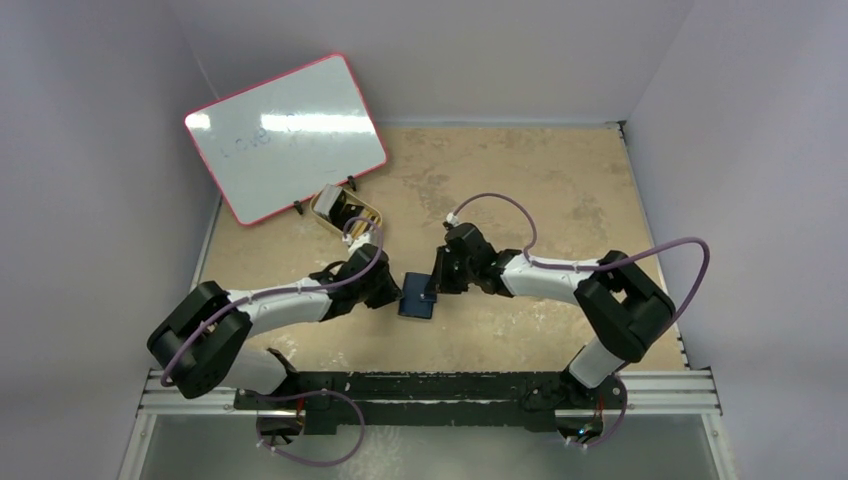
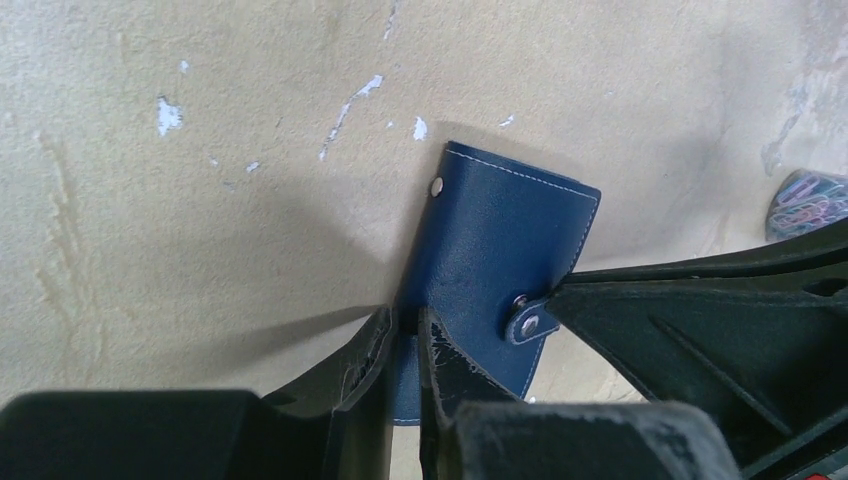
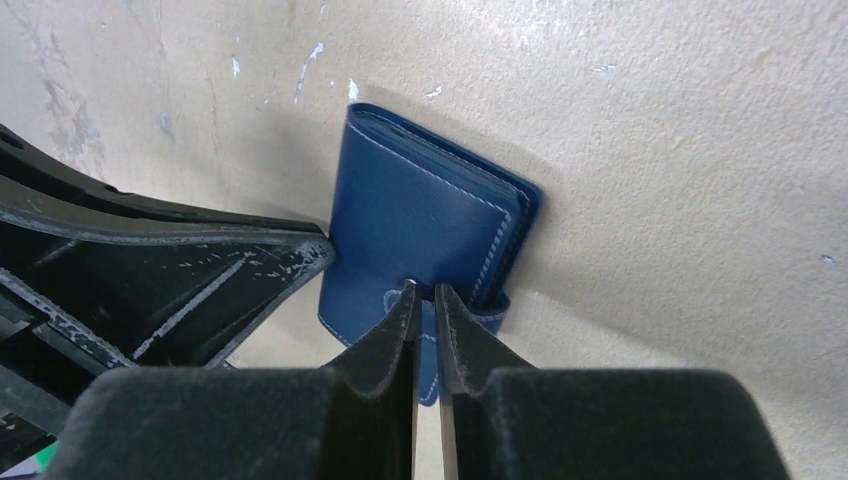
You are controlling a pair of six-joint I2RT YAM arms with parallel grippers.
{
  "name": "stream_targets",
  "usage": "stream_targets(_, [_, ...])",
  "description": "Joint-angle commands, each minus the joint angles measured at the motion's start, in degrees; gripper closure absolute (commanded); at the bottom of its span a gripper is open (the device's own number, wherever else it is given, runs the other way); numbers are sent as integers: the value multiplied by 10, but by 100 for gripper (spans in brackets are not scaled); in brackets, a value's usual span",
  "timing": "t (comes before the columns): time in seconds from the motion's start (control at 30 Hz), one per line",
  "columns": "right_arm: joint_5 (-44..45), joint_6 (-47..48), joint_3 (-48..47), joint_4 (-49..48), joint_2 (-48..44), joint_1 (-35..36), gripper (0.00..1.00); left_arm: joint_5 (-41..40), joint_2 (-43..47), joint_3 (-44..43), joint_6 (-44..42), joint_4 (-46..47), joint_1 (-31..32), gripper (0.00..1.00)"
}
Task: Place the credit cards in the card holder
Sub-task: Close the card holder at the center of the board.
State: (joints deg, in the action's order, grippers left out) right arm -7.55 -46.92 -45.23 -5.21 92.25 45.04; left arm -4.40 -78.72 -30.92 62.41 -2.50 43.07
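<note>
1 card holder, folded, tab unsnapped. 2 arms bent inward: left tool clamped narrow on its edge, right tool clamped on the tab.

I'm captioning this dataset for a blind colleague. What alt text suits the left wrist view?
A folded navy-blue card holder is pinched at its near edge by the left pincer, while the right pincer grips its snap-button tab from the right. Behind it is a scuffed beige table.
</note>
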Motion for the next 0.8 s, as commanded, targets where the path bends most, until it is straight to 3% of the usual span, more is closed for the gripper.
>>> stream_targets(0.0, [-10, 11, -26, 11, 7, 10, 89, 21, -8, 11, 9, 50, 0, 90])
stream_targets(0.43, [51, 26, -48, 123, -40, 13, 86, 25, -1, 20, 22, 61, 0, 92])
stream_targets(0.77, [59, 16, -14, 114, -80, 13, 83, 25, 7, 23, 30, 62, 3, 93])
